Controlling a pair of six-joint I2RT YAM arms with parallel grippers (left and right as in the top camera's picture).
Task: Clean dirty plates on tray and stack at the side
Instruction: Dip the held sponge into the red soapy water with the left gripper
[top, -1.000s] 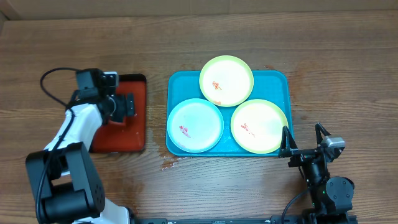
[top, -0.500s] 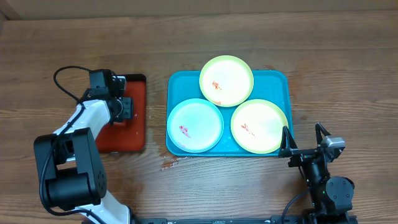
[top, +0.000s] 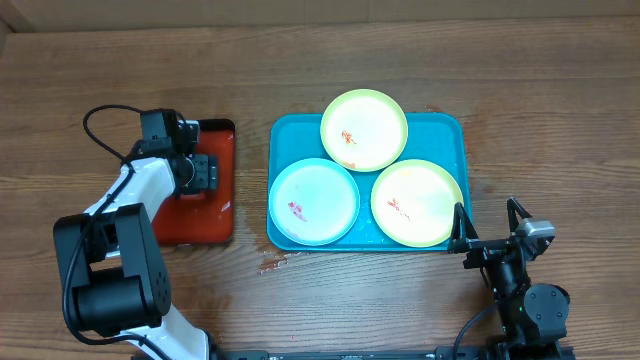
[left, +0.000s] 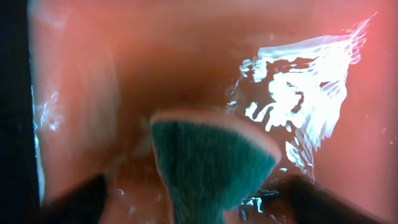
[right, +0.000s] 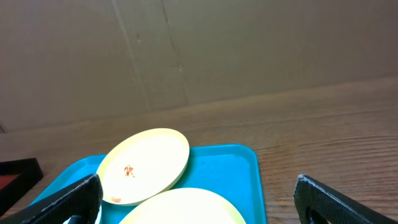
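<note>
The left pincer (top: 197, 172) hangs low over the small black tray with red inside (top: 215, 218), at the left of the overhead frame. In its wrist view a green sponge (left: 211, 168) with a pale orange back stands between the two dark fingers (left: 74, 202), on a wet red floor that shines at the upper right. The jaws stand wide. A strip of red floor shows on each side of the sponge, so I judge the pincer released and not yet clamped on it, though this view is blurred.

The tray (top: 285, 135) lies to the right of this pincer in the overhead frame, with a band of bare table between the two trays. Its long axis runs left to right. Three plates sit in it: a blue-white plate (top: 314, 202) at the lower left, a yellow-green plate (top: 364, 130) at the top, and a second yellow-green plate (top: 417, 203) at the lower right. Each one carries a small red smear.

For the left arm the blue-white plate is the nearest. I think its next move is to close on the sponge and carry it rightward to that plate.

The right pincer (top: 487, 222) waits just to the right of the lower right corner of the tray, nearest to the second yellow-green plate. Its jaws are spread wide and it grasps nothing.
</note>
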